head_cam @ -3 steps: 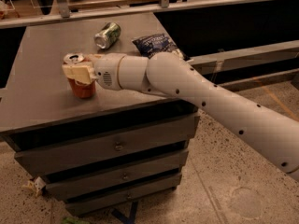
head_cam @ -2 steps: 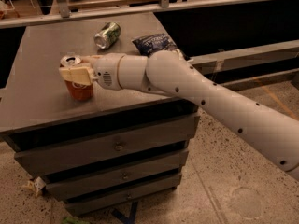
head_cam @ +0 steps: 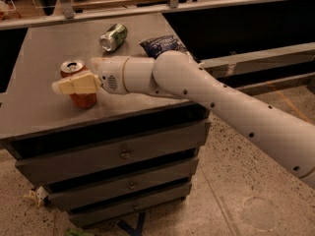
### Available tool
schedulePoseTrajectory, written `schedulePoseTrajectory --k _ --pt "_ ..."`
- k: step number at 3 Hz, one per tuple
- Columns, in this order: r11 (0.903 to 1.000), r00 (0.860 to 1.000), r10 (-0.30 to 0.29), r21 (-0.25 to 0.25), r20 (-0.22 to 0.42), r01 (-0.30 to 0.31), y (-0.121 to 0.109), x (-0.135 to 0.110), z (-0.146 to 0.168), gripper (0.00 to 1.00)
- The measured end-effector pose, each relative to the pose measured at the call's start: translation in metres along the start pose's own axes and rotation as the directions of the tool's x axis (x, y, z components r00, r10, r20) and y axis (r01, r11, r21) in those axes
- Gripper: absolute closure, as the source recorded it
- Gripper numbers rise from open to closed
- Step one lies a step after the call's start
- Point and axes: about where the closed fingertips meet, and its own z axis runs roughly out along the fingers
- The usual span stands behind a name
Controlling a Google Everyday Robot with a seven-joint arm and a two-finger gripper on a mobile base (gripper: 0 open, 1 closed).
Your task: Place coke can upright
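The coke can (head_cam: 82,100) is red-orange with a silver top and stands upright on the grey cabinet top (head_cam: 39,107), near its front left. My gripper (head_cam: 70,85) reaches in from the right at mid-height of the can. Its cream near finger (head_cam: 74,86) lies across the front of the can, and the far finger is hidden behind it. The fingers are open around the can. The can's base looks to be resting on the surface.
A green-and-silver can (head_cam: 113,37) lies on its side at the back of the top. A dark blue chip bag (head_cam: 160,45) lies behind my arm at the back right. The cabinet has drawers (head_cam: 123,154) below, and a speckled floor (head_cam: 236,181) lies to the right.
The gripper and the coke can have shifted slightly left and toward the front edge. The can stays upright, and the other objects have not moved.
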Motion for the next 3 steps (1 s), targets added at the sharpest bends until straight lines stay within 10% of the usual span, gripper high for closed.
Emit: schedulePoseTrajectory --k 3 --pt "0.9939 0.99 -0.09 -0.055 0.104 0.096 0.015 0.007 -0.042 0.0"
